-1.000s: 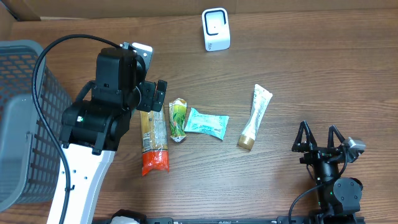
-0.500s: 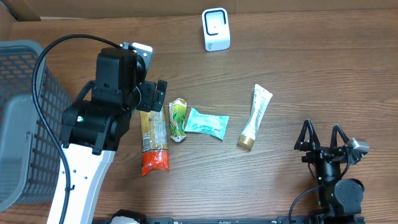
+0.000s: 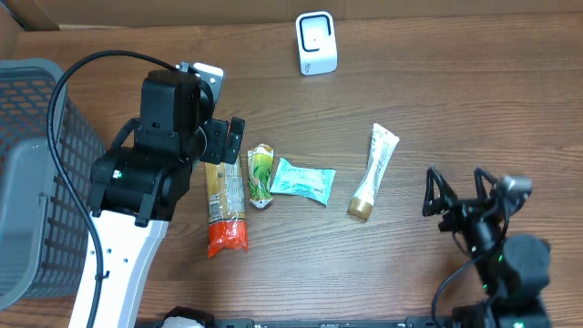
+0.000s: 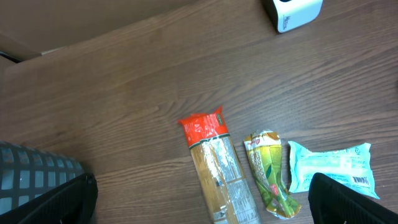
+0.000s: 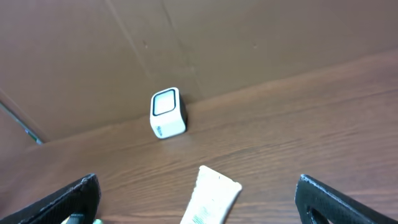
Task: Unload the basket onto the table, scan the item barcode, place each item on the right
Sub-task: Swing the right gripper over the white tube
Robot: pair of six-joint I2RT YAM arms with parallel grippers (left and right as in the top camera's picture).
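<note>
Overhead: four packaged items lie in a row mid-frame on the counter (image 3: 455,100). They are a long pasta packet (image 3: 225,205) with a red end, a green sachet (image 3: 260,175), a teal wrapper (image 3: 302,180) and a white tube (image 3: 375,169) with a gold cap. I cannot tell which one you are meant to scan. The scanner (image 3: 316,43) stands at top centre, well apart from them. Your left fingers (image 3: 236,137) hang over the pasta packet's upper end. Your right fingers (image 3: 431,196) sit lower right, near the tube, touching nothing.

Left wrist: the fingers show in the bottom corners, spread wide and empty. The teal wrapper at lower right shows its barcode face up.

Right wrist: again the fingers are wide and empty in the bottom corners. The tube's crimped end pokes in at bottom centre, with the scanner above it.

If you take the tube, it should be light, soft and a little slick. Pinch it across the mid-body, not the thin crimp, and squeeze gently.
</note>
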